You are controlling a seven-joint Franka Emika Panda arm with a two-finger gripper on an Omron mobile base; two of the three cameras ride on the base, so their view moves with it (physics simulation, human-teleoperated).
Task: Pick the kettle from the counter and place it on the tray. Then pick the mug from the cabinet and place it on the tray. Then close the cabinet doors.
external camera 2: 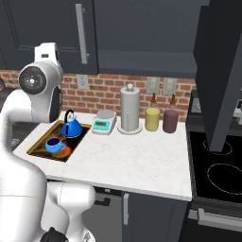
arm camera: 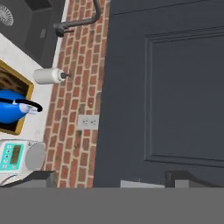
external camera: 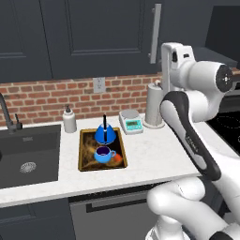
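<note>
The arm [external camera: 197, 140] was glossy white, built of thick rounded links with dark charcoal bands at the joints. At the right of the left base view one link carried a curved black stripe with small pale lettering, too small to read. A round grey joint cap [external camera: 224, 78] with a dark centre closed the upper joint; the same cap [external camera 2: 31, 80] faced the right base view at upper left. The hand's two finger tips [arm camera: 41, 177] were small, dark and blocky.
</note>
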